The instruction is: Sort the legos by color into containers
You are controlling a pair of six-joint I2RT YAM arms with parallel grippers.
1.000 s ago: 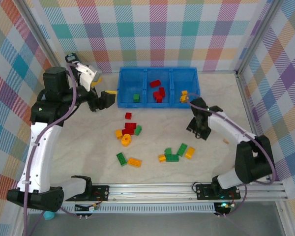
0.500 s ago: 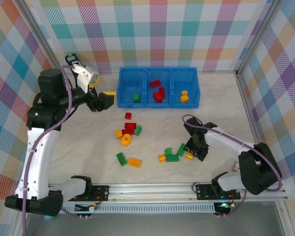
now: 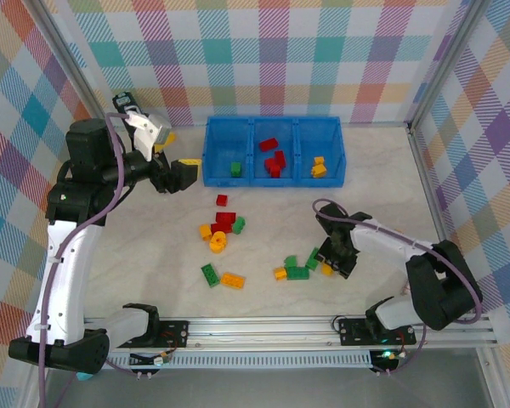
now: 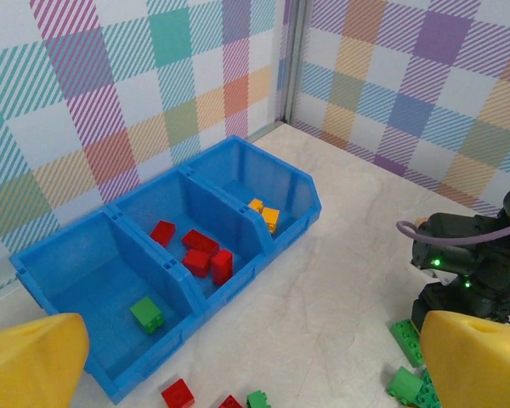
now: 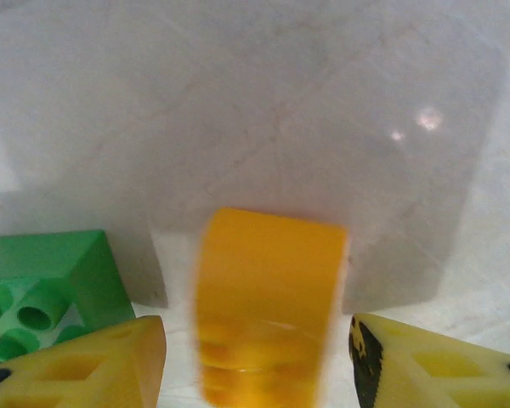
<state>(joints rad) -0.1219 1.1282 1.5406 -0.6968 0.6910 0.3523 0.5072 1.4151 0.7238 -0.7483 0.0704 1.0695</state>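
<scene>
Over the near right of the table (image 3: 153,255), the right gripper (image 5: 255,344) straddles a yellow-orange brick (image 5: 268,289), jaws partly open with a gap on its left side, gripping nothing. A green brick (image 5: 42,289) lies just left.

This is a robot test cell in a lab. The table (image 3: 382,161) is boxed in by panel walls (image 3: 272,51) printed with bright plaid and held in bare aluminium posts (image 3: 448,64). Two arms (image 3: 64,255) are bolted to a slotted metal rail (image 3: 263,327) at the near edge, and toy bricks (image 3: 225,223) and a blue tray (image 3: 272,121) sit on the marble-look top.
</scene>
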